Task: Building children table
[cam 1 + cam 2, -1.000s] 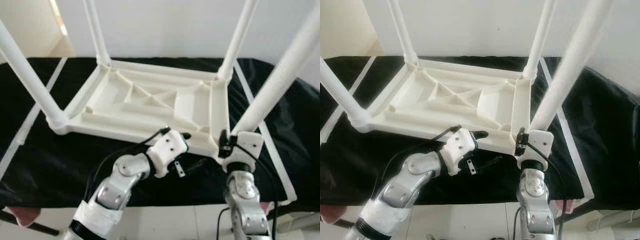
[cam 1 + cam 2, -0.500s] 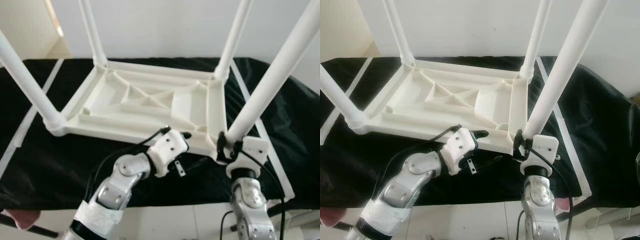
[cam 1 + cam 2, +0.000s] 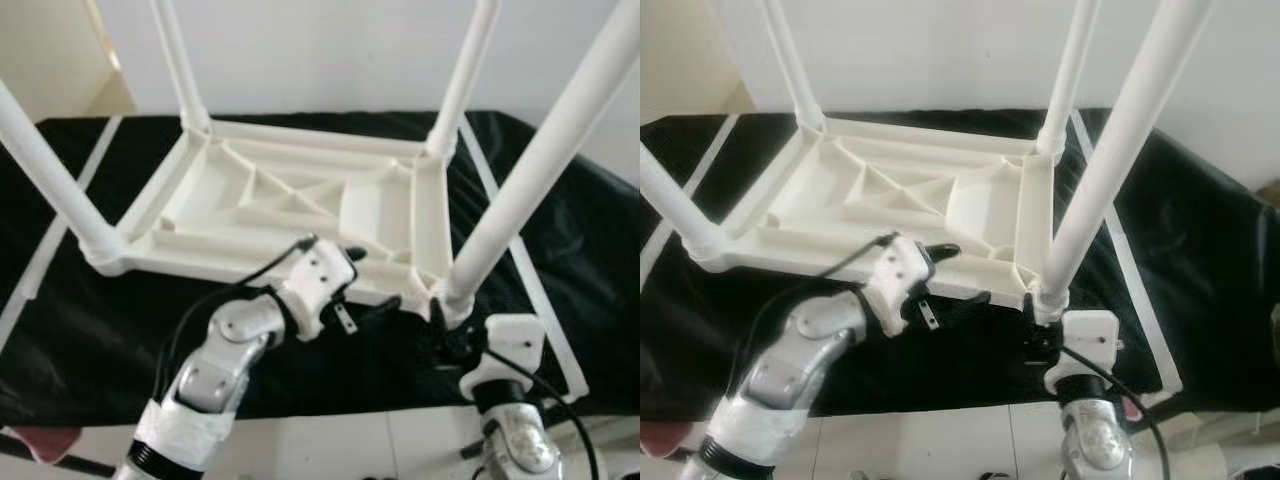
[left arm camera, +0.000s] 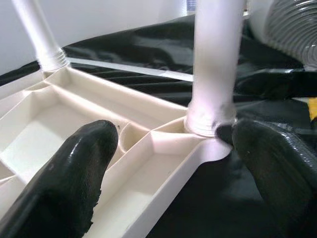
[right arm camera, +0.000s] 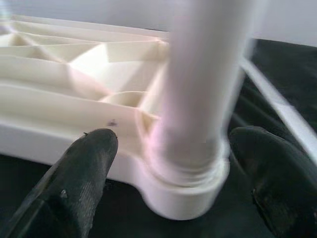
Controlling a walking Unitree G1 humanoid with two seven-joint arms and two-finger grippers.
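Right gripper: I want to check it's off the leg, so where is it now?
In the head views the right gripper sits low on the robot's right, open around the base of the near-right table leg, beside the tabletop's corner socket.

From the robot's head, the two eye views look forward and down across an upturned white table point(image 3: 300, 205) on a black-covered surface point(image 3: 80, 330), a pale wall behind. Both share the same scene, slightly offset sideways. The left wrist view sits close and low, facing along its fingers point(image 4: 74, 173) toward the table's near corner leg point(image 4: 215, 64). The right wrist view, closer still, faces that same leg point(image 5: 208, 84) at its socket, blurred.
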